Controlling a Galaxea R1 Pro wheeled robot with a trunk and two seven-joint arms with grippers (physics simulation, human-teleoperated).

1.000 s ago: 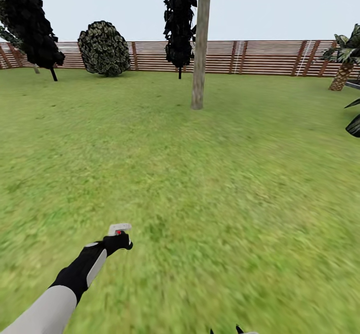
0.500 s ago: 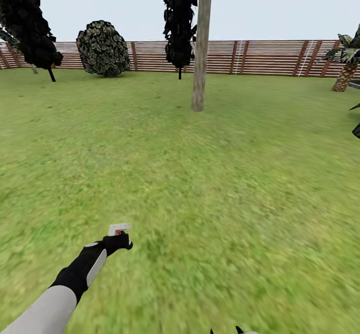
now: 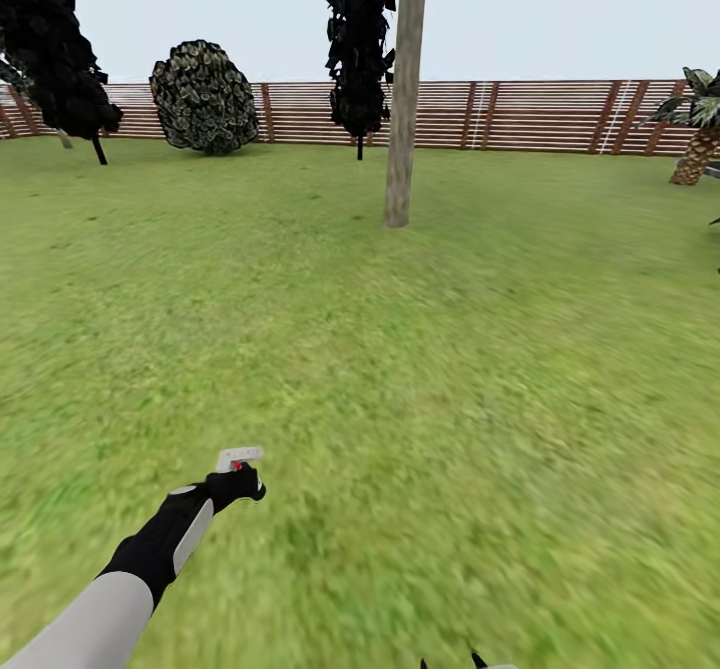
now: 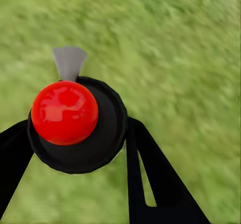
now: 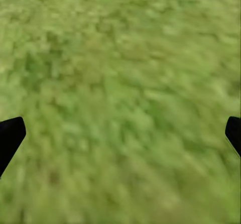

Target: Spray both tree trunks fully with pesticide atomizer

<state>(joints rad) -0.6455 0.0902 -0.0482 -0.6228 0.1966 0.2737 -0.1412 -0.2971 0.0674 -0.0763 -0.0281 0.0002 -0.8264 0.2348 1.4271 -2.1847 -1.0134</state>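
The pesticide atomizer is in my left gripper, low on the left of the head view, its light grey trigger head sticking up above the black fingers. In the left wrist view the atomizer is a black round body with a red knob and a grey nozzle, and my left gripper is shut on it from both sides. Ahead stands a tree trunk, bare and grey-brown, rising from the lawn. My right gripper is open over bare grass, and the right gripper just shows its tips at the head view's lower edge.
A brown slatted fence closes the far side of the lawn. Along it stand a round leafy bush, a dark tree at the far left, another dark tree behind the trunk, and a short palm at the right.
The whole head view has crept forward: the trunk's base sits slightly lower, and the bush and palm have spread outward. My left arm keeps the same pose with the atomizer.
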